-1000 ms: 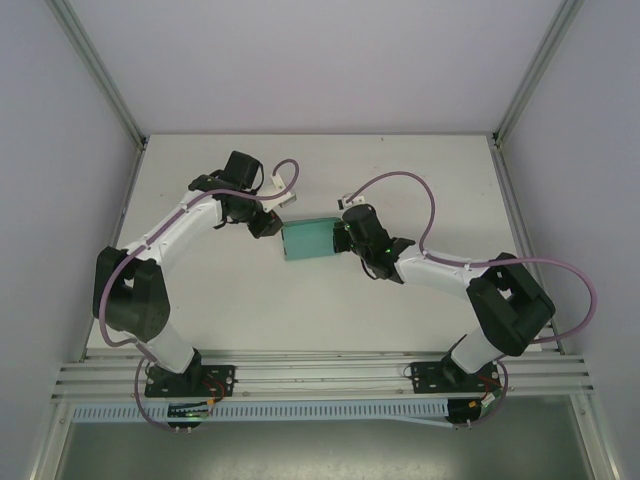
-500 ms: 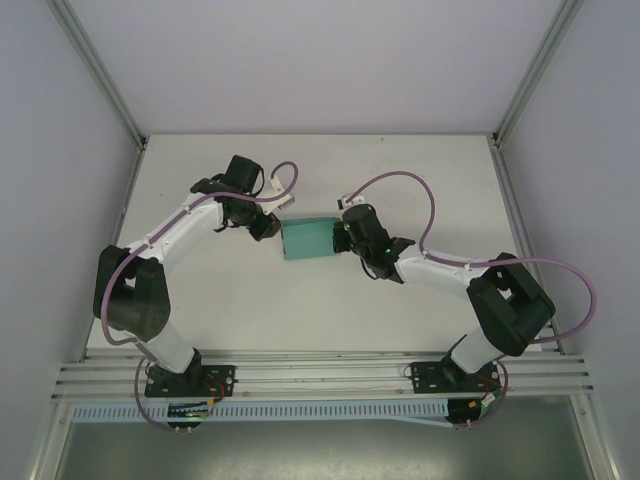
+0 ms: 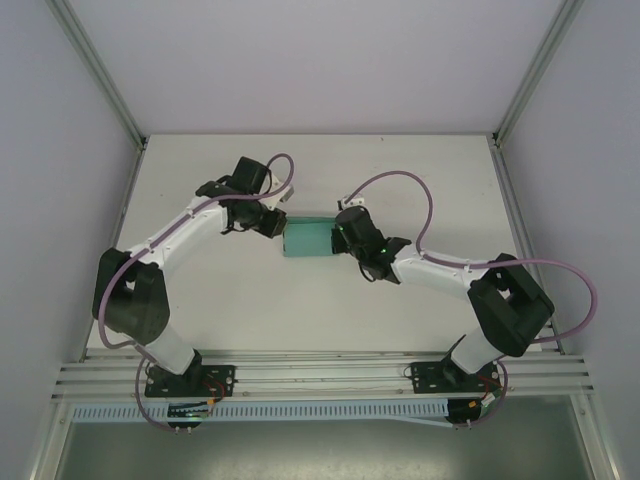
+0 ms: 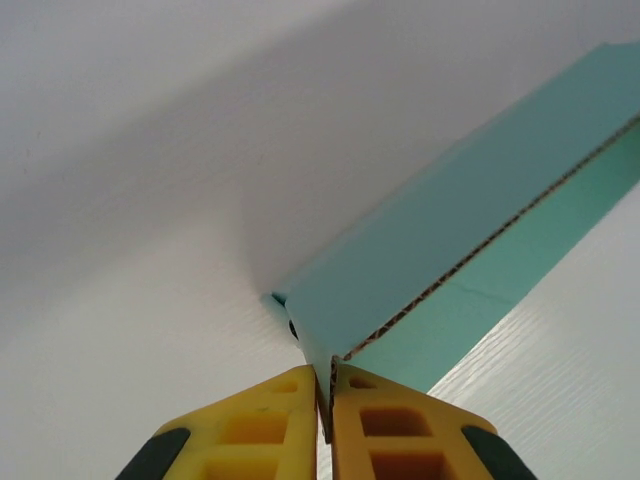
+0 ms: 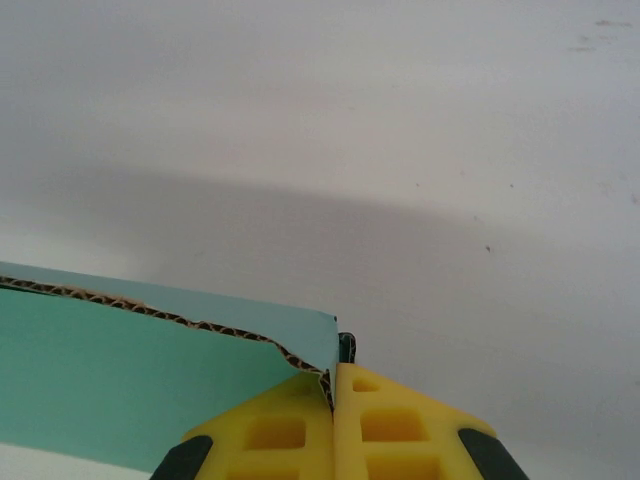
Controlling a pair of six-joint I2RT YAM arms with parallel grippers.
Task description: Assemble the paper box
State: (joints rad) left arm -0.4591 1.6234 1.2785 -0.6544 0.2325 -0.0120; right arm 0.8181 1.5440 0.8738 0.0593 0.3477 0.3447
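The teal-green paper box (image 3: 307,238) sits mid-table between both arms in the top view. My left gripper (image 3: 276,226) pinches its left end and my right gripper (image 3: 338,237) pinches its right end. In the left wrist view, the yellow fingers (image 4: 250,435) are shut on a corner of the card (image 4: 450,240), whose raised wall and corrugated edge slant away to the upper right. Through the right wrist camera, the yellow fingers (image 5: 390,430) clamp the card's torn-looking corner (image 5: 150,370), with a folded wall standing behind it.
White table top (image 3: 300,310) lies all around the box. Grey enclosure walls and metal frame rails (image 3: 100,80) border the table. Purple cables loop over both arms near the box.
Both grippers have barely moved, and the box sits about where it was. The box now looks narrower from above, its near side folded or tilted upward.
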